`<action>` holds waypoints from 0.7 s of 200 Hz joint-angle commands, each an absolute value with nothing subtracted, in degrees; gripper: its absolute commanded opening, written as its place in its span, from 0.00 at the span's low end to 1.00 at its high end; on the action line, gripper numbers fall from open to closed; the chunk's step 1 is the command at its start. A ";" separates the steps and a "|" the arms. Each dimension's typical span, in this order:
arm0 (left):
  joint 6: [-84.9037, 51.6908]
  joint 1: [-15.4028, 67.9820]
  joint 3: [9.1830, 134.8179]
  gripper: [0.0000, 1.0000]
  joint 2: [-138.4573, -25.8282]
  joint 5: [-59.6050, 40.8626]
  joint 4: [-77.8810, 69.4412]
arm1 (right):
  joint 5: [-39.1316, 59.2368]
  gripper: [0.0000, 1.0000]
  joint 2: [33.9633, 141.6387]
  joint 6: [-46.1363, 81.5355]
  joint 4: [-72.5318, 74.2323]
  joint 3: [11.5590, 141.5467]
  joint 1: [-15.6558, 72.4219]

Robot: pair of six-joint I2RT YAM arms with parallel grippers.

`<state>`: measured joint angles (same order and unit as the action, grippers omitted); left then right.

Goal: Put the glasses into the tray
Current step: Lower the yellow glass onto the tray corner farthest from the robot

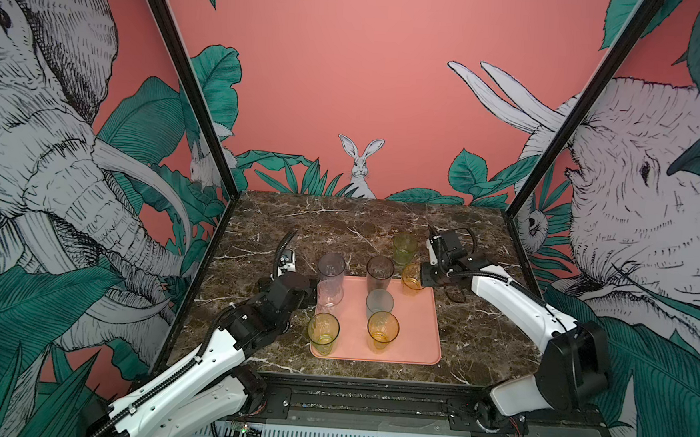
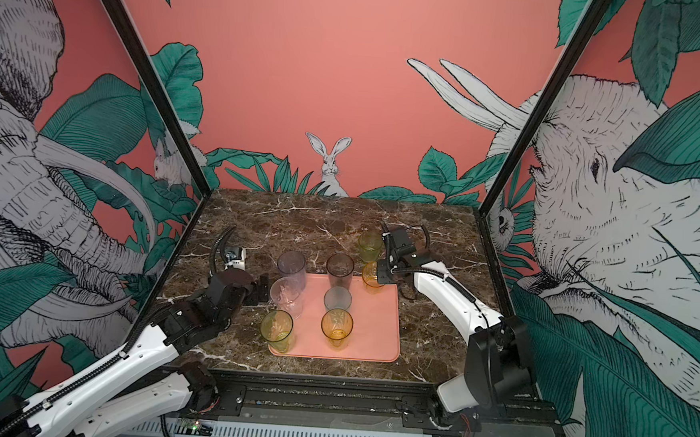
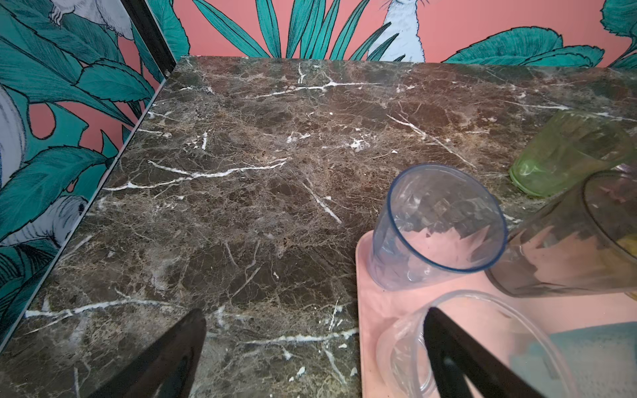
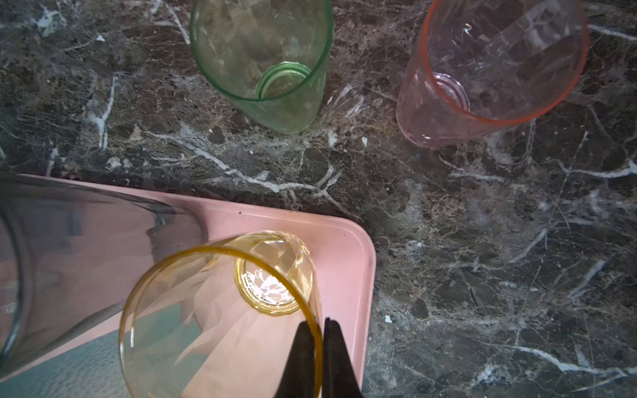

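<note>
- right gripper [image 4: 317, 324]: clamped on the rim wall of the short amber glass [image 4: 275, 255], one finger inside, one outside.
- short amber glass: upright, long axis vertical, base over the far right corner of the tray [image 4: 344, 248]; seated or just clear of it, cannot tell.
- left gripper [image 3: 315, 312]: jaws spread wide, grasping nothing; one finger at the rim of the clear glass [image 3: 400, 358], which stands on the tray's left edge.
- off the tray: green glass [image 4: 275, 69] and pink glass [image 4: 489, 79], both upright on the counter [image 4: 482, 241] beyond the tray's far right corner.
- judgement: both lie just past the right gripper, nearer that arm; the amber one probably needs letting go first.
</note>
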<state>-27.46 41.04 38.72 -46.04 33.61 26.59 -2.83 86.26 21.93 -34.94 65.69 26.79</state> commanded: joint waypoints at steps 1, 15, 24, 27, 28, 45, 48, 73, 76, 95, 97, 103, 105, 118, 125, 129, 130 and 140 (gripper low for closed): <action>-28.45 40.69 37.64 0.99 -45.76 33.71 25.83 | -3.50 0.00 87.44 22.68 -32.02 65.20 27.07; -28.49 40.69 37.58 0.99 -45.71 33.67 25.84 | -3.75 0.00 88.13 22.68 -31.69 65.00 27.00; -28.55 40.69 37.60 0.99 -45.73 33.71 25.83 | -3.80 0.00 88.58 22.68 -31.49 64.95 27.01; -28.49 40.69 37.56 0.99 -45.71 33.70 25.84 | -3.84 0.00 88.64 22.68 -31.47 64.83 27.06; -28.53 40.69 37.54 0.99 -45.70 33.68 25.84 | -3.81 0.00 88.66 22.68 -31.47 64.85 27.07; -28.56 40.69 37.47 0.99 -45.71 33.74 25.84 | -4.01 0.00 89.12 22.68 -31.21 64.86 27.02; -28.49 40.69 37.48 0.99 -45.72 33.75 25.80 | -4.02 0.00 89.22 22.69 -31.20 64.86 27.05; -28.49 40.69 37.40 0.99 -45.74 33.67 25.75 | -4.31 0.00 89.88 22.59 -30.83 64.80 26.93; -28.48 40.69 37.44 0.99 -45.73 33.69 25.75 | -4.38 0.00 89.97 22.59 -30.79 64.84 26.98; -28.43 40.65 37.53 0.99 -45.72 33.67 25.75 | -4.24 0.00 90.58 22.59 -30.76 64.83 26.74; -28.42 40.68 37.53 0.99 -45.71 33.66 25.75 | -4.25 0.00 90.67 22.59 -30.76 64.83 26.75; -28.41 40.69 37.52 0.99 -45.62 33.67 25.82 | -4.37 0.00 90.79 22.59 -30.68 64.83 26.75; -28.39 40.69 37.46 0.99 -45.62 33.66 25.84 | -4.37 0.00 90.86 22.59 -30.72 64.85 26.77; -28.48 40.63 37.44 0.99 -45.63 33.69 25.80 | -4.41 0.00 91.01 22.59 -30.76 64.85 26.70; -28.55 40.66 37.43 0.99 -45.62 33.63 25.83 | -4.52 0.00 91.13 22.65 -30.76 64.86 26.61; -28.52 40.61 37.39 0.99 -45.62 33.58 25.84 | -4.53 0.00 91.19 22.74 -30.89 64.86 26.63; -28.54 40.61 37.37 0.99 -45.62 33.58 25.80 | -4.55 0.00 91.21 22.75 -30.87 64.86 26.59; -28.53 40.65 37.35 0.99 -45.68 33.64 25.88 | -4.45 0.00 91.23 22.84 -30.94 64.85 26.44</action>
<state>-27.49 41.04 38.20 -46.04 33.45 26.44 -3.49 90.70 22.13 -31.86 64.93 26.68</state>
